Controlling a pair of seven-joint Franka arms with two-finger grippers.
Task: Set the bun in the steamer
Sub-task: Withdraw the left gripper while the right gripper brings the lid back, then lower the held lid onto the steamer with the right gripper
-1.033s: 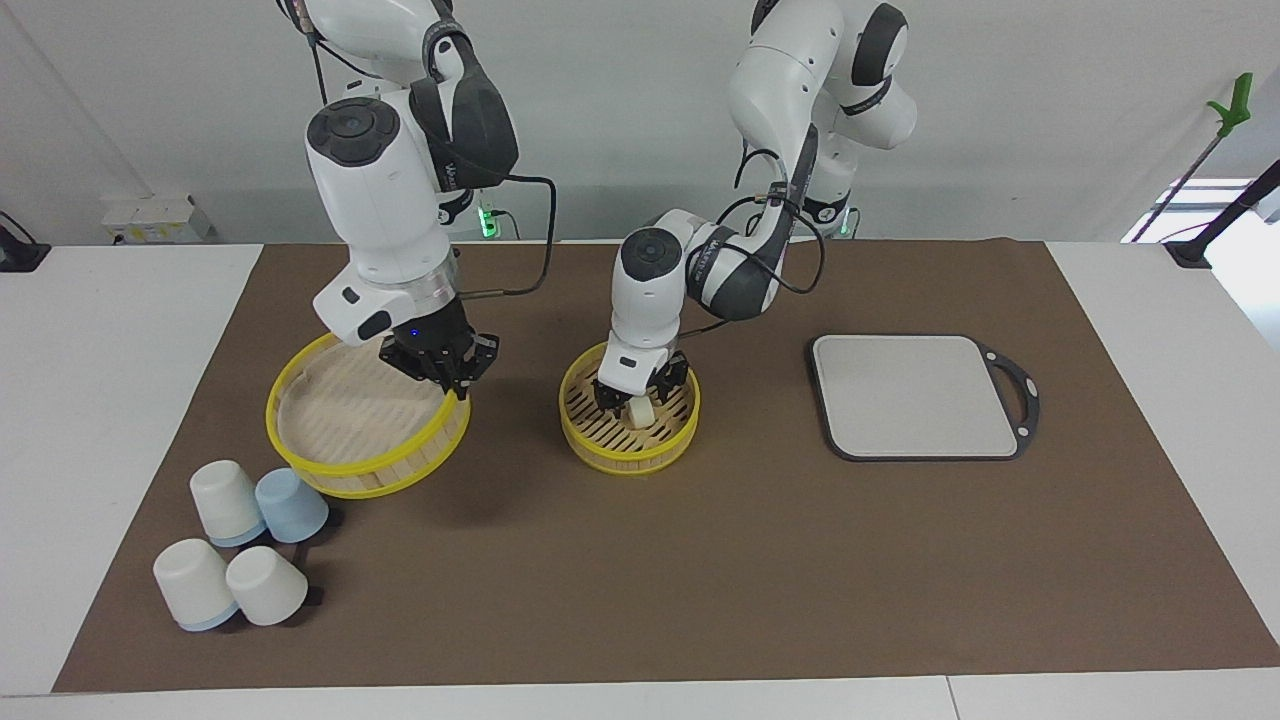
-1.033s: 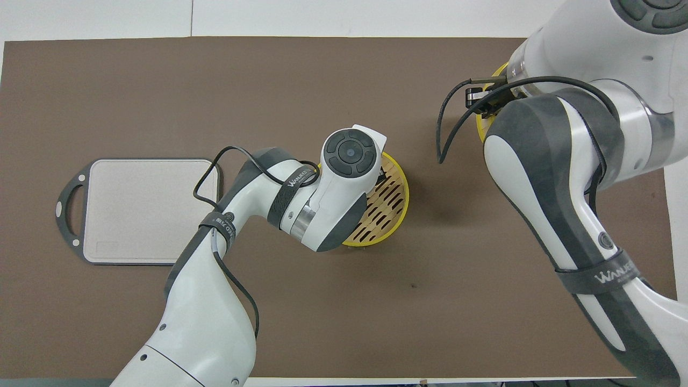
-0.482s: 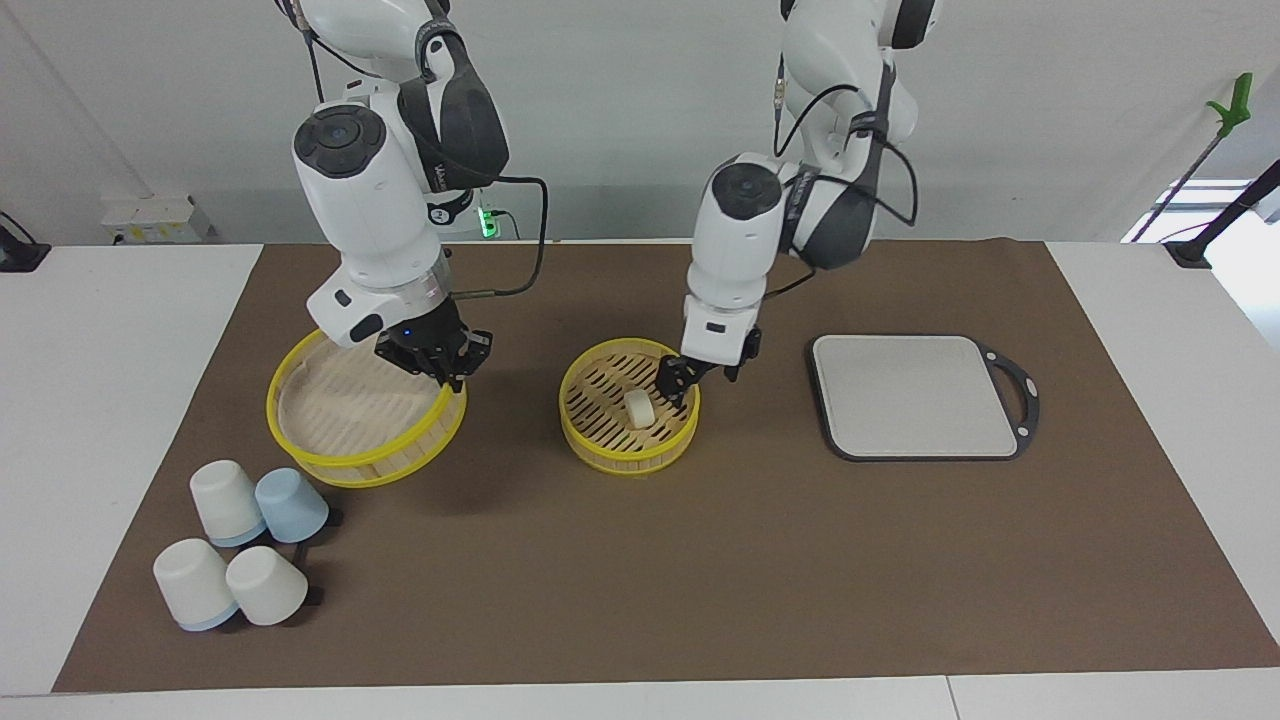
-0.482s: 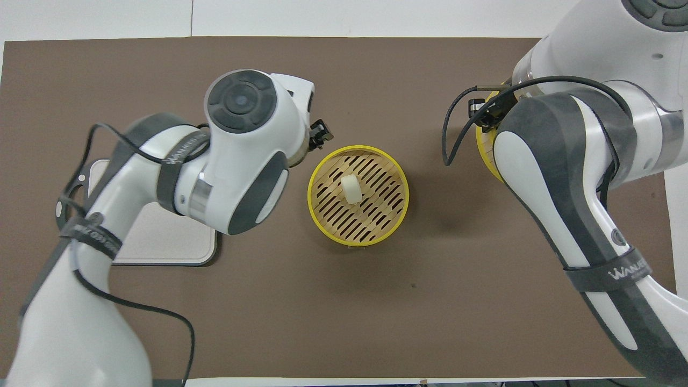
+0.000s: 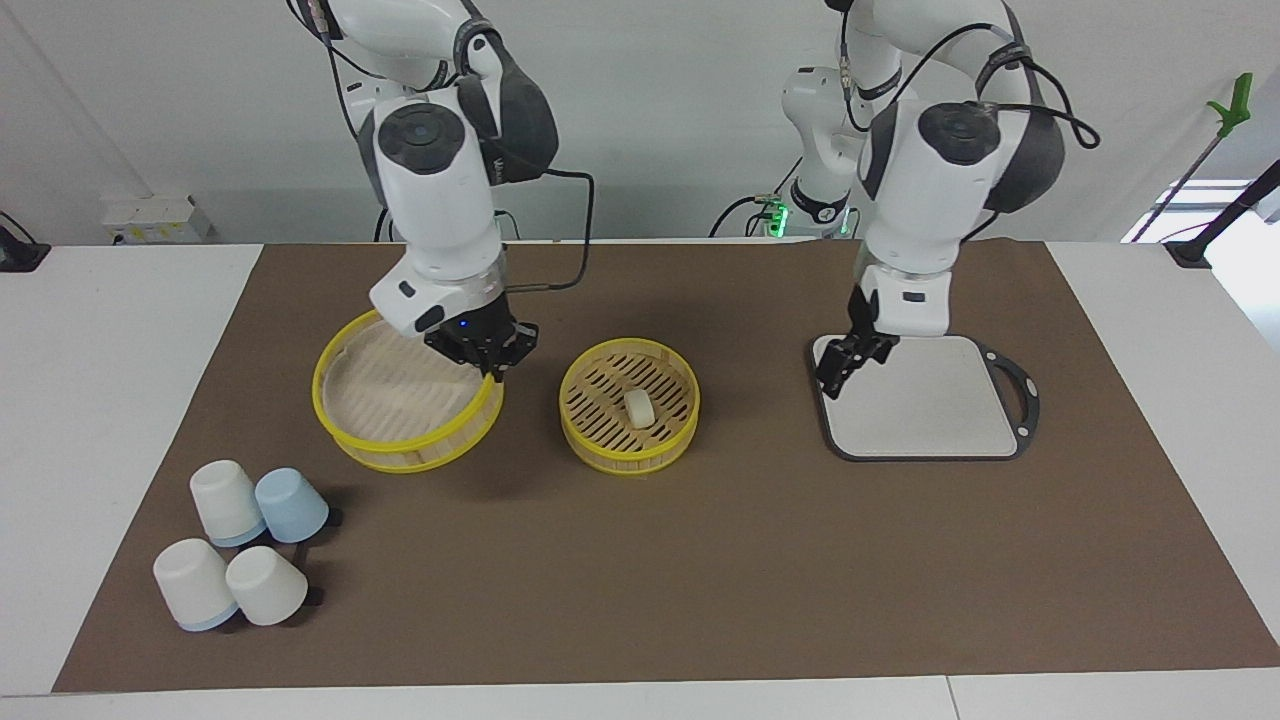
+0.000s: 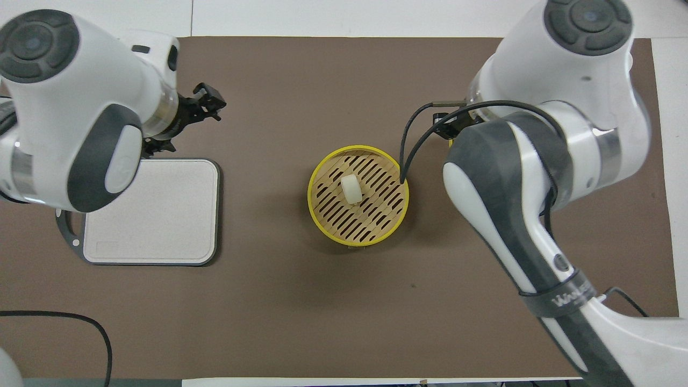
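The cream-white bun (image 5: pixel 640 407) lies on the slatted floor of the yellow-rimmed steamer (image 5: pixel 630 452) at the middle of the mat; it also shows in the overhead view (image 6: pixel 352 189), inside the steamer (image 6: pixel 357 148). My left gripper (image 5: pixel 841 362) is open and empty over the edge of the grey board, apart from the steamer; it also shows in the overhead view (image 6: pixel 207 101). My right gripper (image 5: pixel 489 362) is shut on the rim of the steamer lid (image 5: pixel 400 395), which hangs tilted above the mat beside the steamer, toward the right arm's end.
A grey rectangular board (image 5: pixel 925 395) with a dark handle lies toward the left arm's end, also seen from overhead (image 6: pixel 156 215). Several upturned white and blue cups (image 5: pixel 240 545) stand at the right arm's end, farther from the robots than the steamer.
My left gripper let go of the bun in the steamer, rose and swung away to over the board's edge. My right gripper carried the lid closer to the steamer.
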